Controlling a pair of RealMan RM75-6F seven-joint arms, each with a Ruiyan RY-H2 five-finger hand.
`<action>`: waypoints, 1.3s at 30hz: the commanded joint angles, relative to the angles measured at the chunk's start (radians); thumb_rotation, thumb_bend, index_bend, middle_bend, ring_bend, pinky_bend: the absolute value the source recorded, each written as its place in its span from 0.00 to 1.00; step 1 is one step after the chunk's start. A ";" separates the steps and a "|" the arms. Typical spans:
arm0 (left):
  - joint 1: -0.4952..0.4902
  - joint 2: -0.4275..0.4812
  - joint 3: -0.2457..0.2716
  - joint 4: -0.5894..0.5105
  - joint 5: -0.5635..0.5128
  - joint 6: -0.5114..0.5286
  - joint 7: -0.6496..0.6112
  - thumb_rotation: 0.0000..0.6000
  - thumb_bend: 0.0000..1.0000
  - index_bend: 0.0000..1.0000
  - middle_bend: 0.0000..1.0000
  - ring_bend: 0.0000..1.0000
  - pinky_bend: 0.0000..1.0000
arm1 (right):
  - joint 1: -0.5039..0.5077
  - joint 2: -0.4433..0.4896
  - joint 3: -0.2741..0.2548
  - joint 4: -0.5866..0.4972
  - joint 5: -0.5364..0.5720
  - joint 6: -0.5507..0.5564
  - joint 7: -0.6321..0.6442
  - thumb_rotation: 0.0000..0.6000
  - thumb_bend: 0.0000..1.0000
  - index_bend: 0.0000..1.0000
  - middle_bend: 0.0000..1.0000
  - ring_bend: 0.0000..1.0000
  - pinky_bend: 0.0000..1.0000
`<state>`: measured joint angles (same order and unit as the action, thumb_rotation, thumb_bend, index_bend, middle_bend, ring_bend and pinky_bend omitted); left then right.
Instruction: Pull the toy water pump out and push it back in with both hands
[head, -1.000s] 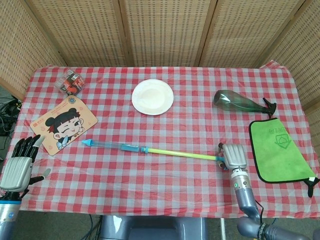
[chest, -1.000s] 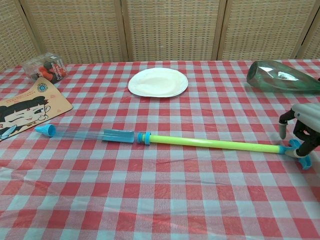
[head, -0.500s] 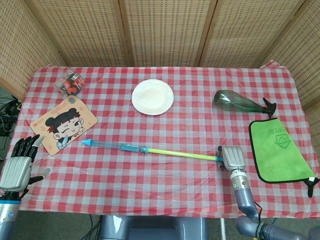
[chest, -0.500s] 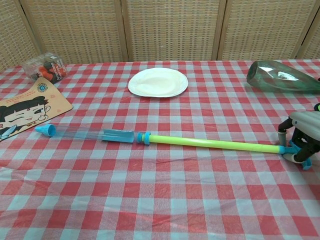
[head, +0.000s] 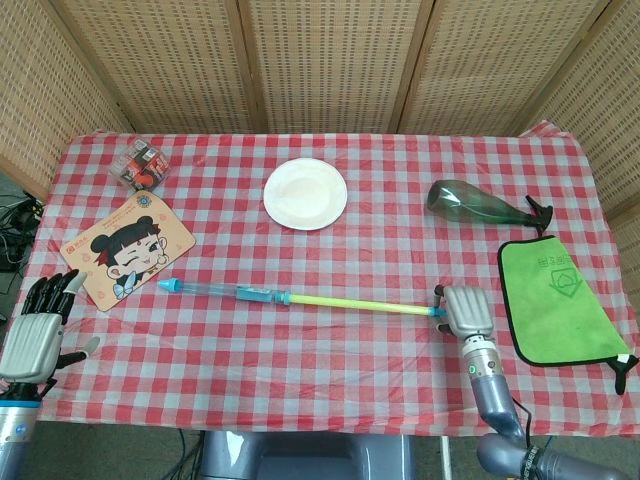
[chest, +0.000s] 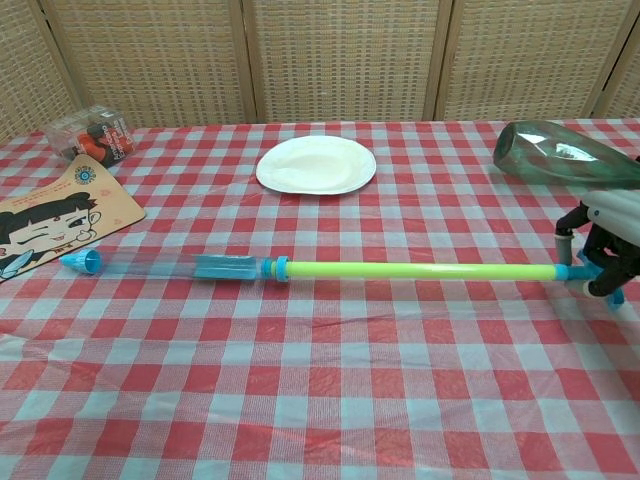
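The right hand (head: 466, 311) has its fingers (chest: 603, 281) curled around the blue handle end of the toy water pump (head: 300, 298), gripping it at the counter's (head: 330, 370) 4 o'clock side. The pump lies nearly level across the middle, yellow-green rod drawn out, clear barrel and blue tip pointing toward 9 o'clock near the cartoon board (head: 126, 248). The left hand (head: 36, 335) hangs off the counter's 8 o'clock corner, fingers straight and apart, holding nothing.

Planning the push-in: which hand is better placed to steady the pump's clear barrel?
The left hand: open, it sits nearer the toy water pump's barrel end, while the right hand holds the handle.
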<state>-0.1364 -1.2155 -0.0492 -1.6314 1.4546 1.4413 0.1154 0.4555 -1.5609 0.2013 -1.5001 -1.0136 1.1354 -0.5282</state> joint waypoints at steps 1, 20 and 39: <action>-0.005 0.006 -0.006 -0.009 -0.010 -0.010 0.000 1.00 0.21 0.00 0.00 0.00 0.00 | 0.014 0.038 0.033 -0.062 0.039 -0.015 0.007 1.00 0.54 0.72 1.00 0.99 0.64; -0.152 0.106 -0.136 -0.190 -0.202 -0.172 0.166 1.00 0.22 0.01 0.00 0.00 0.00 | 0.112 0.170 0.161 -0.151 0.197 -0.151 0.149 1.00 0.53 0.80 1.00 0.99 0.65; -0.427 0.034 -0.271 -0.086 -0.602 -0.373 0.402 1.00 0.24 0.20 0.42 0.41 0.31 | 0.178 0.262 0.184 -0.063 0.229 -0.278 0.329 1.00 0.52 0.81 1.00 0.99 0.65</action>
<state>-0.5309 -1.1730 -0.3057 -1.7439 0.8920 1.0981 0.4920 0.6316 -1.3008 0.3867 -1.5648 -0.7864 0.8596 -0.2020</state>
